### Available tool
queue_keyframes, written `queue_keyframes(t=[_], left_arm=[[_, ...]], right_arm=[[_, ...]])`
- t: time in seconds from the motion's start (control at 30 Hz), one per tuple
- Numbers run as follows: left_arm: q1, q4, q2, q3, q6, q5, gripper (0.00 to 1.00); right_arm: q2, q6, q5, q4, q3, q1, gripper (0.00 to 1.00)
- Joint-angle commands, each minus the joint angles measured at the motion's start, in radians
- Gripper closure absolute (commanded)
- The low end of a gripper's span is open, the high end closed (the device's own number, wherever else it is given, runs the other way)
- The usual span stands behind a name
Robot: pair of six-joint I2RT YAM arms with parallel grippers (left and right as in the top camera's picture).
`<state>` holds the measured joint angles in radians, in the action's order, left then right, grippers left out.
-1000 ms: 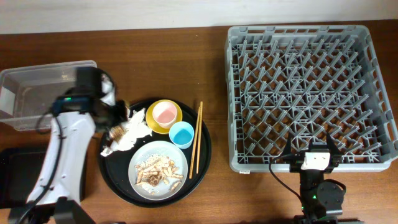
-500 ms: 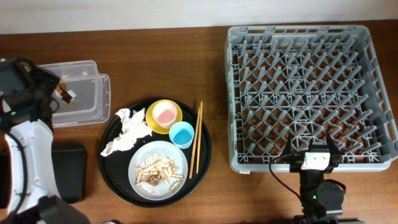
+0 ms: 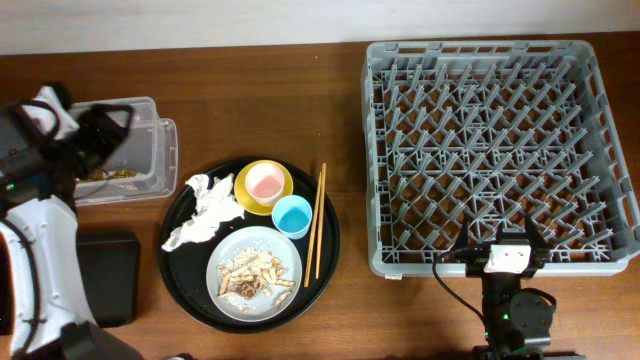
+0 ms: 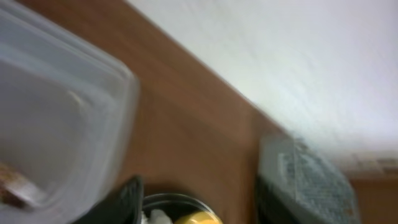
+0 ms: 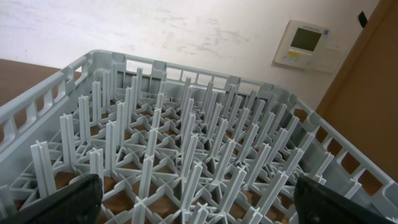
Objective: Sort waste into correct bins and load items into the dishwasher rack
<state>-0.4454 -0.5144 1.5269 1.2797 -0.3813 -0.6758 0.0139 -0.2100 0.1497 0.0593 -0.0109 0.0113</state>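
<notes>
On my overhead feed the table (image 3: 280, 100) is warm brown wood grain. The rack (image 3: 480, 150) is plain grey, its pegs forming a regular grid. The round tray (image 3: 328, 245) is black. On it I see a grey-white plate (image 3: 245, 240) with beige scraps (image 3: 250, 275), a yellow bowl (image 3: 283, 192), a pink cup (image 3: 264, 181), a light blue cup (image 3: 292, 216), pale wooden chopsticks (image 3: 315, 225) and white tissue (image 3: 205, 210). The box (image 3: 150, 150) is clear, the flat tray (image 3: 105, 275) black.

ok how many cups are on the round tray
2. The pink cup sits in the yellow bowl at the back of the round black tray. The light blue cup stands just beside it, next to the chopsticks. None appear hidden.
</notes>
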Motion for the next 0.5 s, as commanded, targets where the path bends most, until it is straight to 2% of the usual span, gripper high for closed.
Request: queue_keyframes(t=[0.0,0.07,0.1,0.17,0.23,0.37,0.47], left_arm=[[0.121,-0.233,-0.016,-0.002,0.209,0.041,0.54],[0.211,-0.354,-0.016,-0.003,0.23,0.229,0.56],[0.286,-0.424,-0.016,-0.003,0.23,0.385,0.55],[0.353,-0.478,-0.016,-0.006,0.223,0.54,0.55],[0.41,-0.509,-0.016,-0.027,0.161,0.686,0.55],[0.43,-0.454,-0.013,-0.117,0.127,0.725,0.55],[0.43,-0.34,0.003,-0.211,0.128,0.726,0.55]], right_arm=[[-0.005,0.002,0.016,0.005,0.005,-0.007,0.02],[-0.005,0.002,0.016,0.005,0.005,-0.007,0.02],[-0.005,0.002,0.016,0.005,0.005,-0.007,0.02],[-0.005,0.002,0.016,0.005,0.005,-0.007,0.01],[-0.005,0.002,0.016,0.005,0.005,-0.007,0.02],[-0.005,0.002,0.016,0.005,0.005,-0.007,0.02],[-0.005,0.002,0.016,0.005,0.005,-0.007,0.01]])
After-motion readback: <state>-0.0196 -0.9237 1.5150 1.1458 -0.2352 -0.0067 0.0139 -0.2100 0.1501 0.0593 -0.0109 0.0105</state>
